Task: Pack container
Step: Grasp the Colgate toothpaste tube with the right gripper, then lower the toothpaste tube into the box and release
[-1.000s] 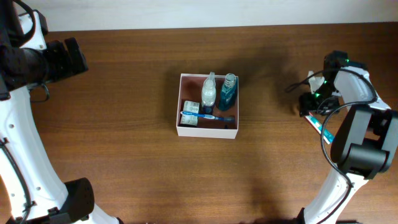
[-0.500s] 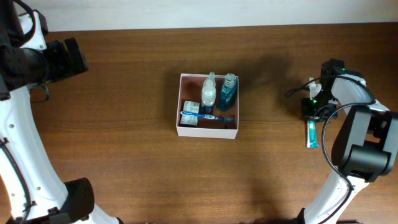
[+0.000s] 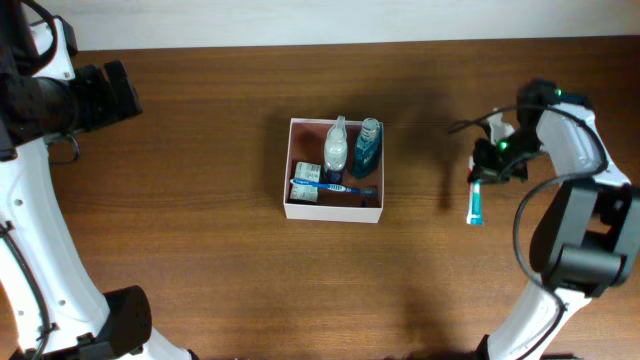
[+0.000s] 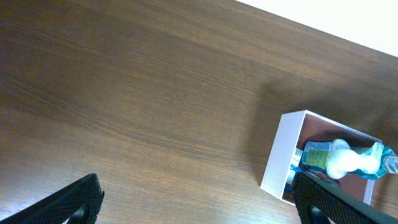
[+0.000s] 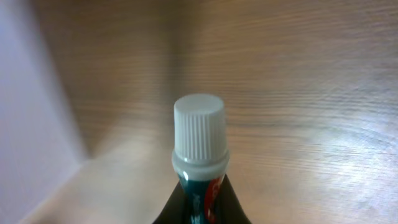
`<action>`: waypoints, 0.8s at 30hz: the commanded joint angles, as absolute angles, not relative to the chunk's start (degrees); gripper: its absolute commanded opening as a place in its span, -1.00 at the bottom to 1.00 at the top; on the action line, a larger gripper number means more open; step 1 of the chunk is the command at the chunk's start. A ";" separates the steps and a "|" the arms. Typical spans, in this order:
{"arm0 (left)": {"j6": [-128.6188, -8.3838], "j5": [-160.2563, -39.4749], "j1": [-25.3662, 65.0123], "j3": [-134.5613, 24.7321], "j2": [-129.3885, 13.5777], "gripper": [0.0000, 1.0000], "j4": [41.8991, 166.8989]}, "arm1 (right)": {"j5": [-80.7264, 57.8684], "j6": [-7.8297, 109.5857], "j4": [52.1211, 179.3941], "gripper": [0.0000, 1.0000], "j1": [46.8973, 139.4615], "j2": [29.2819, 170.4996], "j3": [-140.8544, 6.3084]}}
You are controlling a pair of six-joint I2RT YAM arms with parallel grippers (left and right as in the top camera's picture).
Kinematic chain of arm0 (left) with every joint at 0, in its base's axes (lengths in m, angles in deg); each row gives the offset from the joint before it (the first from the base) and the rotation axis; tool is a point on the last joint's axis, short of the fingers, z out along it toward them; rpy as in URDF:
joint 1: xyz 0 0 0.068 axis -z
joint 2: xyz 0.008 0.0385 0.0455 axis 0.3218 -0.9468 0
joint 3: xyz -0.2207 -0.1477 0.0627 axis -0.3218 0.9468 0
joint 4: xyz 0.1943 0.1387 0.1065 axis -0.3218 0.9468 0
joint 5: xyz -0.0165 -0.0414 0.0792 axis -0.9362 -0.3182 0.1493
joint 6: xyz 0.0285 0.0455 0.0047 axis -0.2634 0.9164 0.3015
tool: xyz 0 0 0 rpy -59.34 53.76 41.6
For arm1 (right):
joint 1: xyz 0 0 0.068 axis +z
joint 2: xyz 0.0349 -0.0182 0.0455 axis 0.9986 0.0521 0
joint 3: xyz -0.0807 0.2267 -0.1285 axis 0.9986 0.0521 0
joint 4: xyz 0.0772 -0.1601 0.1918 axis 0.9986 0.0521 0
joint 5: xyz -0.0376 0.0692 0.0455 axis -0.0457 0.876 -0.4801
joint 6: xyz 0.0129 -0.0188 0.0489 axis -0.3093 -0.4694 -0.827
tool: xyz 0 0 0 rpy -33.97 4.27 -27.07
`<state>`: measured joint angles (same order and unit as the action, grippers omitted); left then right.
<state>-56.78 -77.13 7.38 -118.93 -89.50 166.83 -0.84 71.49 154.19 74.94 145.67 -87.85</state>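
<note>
The container (image 3: 334, 213), a square white box with a pinkish-brown inside, sits mid-table and shows at the right of the left wrist view (image 4: 280, 158). In it are a white bottle (image 3: 335, 148), a blue-green bottle (image 3: 367, 146) and a blue toothbrush (image 3: 330, 187). Right of the box, my right gripper (image 3: 490, 165) is shut on a teal toothpaste tube (image 3: 476, 203). In the right wrist view the tube's white cap (image 5: 199, 143) sticks out past the dark fingers (image 5: 180, 208), above the wood. My left gripper (image 4: 202, 205) is open and empty, far left of the box.
A small packet (image 3: 306, 195) lies in the box's front left corner. Bare brown wood (image 3: 200, 250) surrounds the box. The table's far edge meets a white wall (image 3: 300, 20).
My right gripper has shut on the toothpaste tube and carried it a little left, toward the box. The left arm has not moved.
</note>
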 commanded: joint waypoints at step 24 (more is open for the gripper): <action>-56.86 -76.92 7.14 -119.20 -89.74 0.99 166.88 | -9.80 111.92 144.77 -0.92 117.82 141.26 -94.74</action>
<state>-56.78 -77.13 7.38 -118.93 -89.50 166.88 -9.60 107.82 146.11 117.71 139.33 -95.13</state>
